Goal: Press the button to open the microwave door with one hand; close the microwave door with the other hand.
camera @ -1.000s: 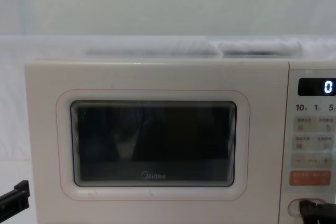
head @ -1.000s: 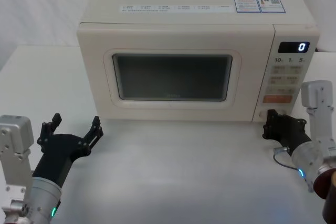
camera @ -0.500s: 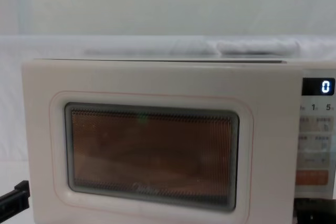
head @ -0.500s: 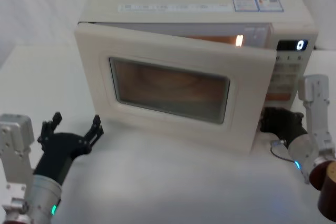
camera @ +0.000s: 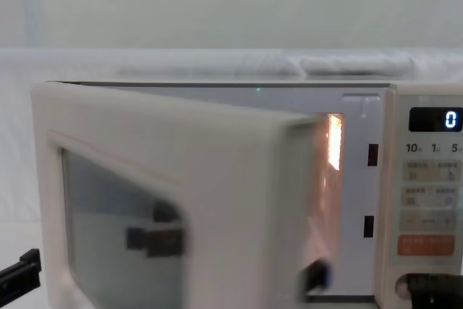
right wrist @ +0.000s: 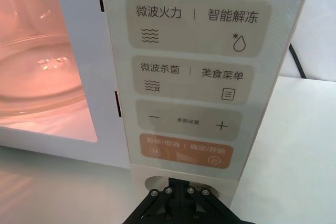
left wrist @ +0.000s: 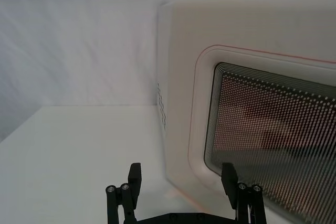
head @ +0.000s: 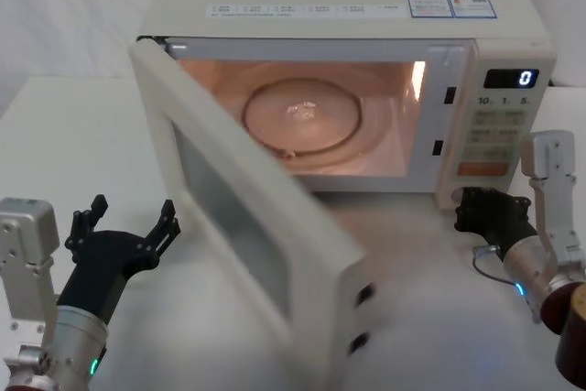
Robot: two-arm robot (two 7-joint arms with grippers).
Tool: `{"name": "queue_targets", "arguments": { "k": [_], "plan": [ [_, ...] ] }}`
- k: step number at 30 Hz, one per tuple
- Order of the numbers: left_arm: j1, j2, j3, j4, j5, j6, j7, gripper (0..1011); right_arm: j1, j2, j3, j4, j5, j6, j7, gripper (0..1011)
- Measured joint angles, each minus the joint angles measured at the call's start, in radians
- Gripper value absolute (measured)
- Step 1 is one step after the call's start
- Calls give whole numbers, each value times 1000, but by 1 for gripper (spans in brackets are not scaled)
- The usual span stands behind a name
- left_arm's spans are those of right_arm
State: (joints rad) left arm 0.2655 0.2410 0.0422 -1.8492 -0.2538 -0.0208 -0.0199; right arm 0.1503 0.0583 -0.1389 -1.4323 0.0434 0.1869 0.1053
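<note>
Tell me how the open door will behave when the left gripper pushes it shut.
The door looks like a stiff panel hinged at its left edge, so it will probably swing rather than flex. Its face looks smooth, so the open left gripper might slide along it. The microwave seems bulky and unlikely to shift.

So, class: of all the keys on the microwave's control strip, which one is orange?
The orange key is the lowest rectangular one on the strip, just above the right gripper. The keys above it are all beige.
</note>
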Motion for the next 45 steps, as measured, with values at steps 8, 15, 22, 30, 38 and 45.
{"name": "queue_targets", "arguments": {
  "k": [8, 15, 22, 30, 38, 45],
  "plan": [
    [0, 0, 0, 0, 0, 0, 0, 1001, -21, 3, 3, -30, -2, 7, 0, 0],
    [0, 0, 0, 0, 0, 0, 0, 1001, -43, 7, 6, -59, -2, 19, 0, 0],
    [0, 0, 0, 0, 0, 0, 0, 1001, -71, 7, 8, -88, -2, 30, 0, 0],
    [0, 0, 0, 0, 0, 0, 0, 1001, -91, 8, 8, -113, -3, 39, 0, 0],
    [0, 0, 0, 0, 0, 0, 0, 1001, -148, 15, 4, -218, -6, 63, 1, 0],
    [0, 0, 0, 0, 0, 0, 0, 1001, -216, 27, 15, -336, -7, 79, 1, 0]
  ]
}}
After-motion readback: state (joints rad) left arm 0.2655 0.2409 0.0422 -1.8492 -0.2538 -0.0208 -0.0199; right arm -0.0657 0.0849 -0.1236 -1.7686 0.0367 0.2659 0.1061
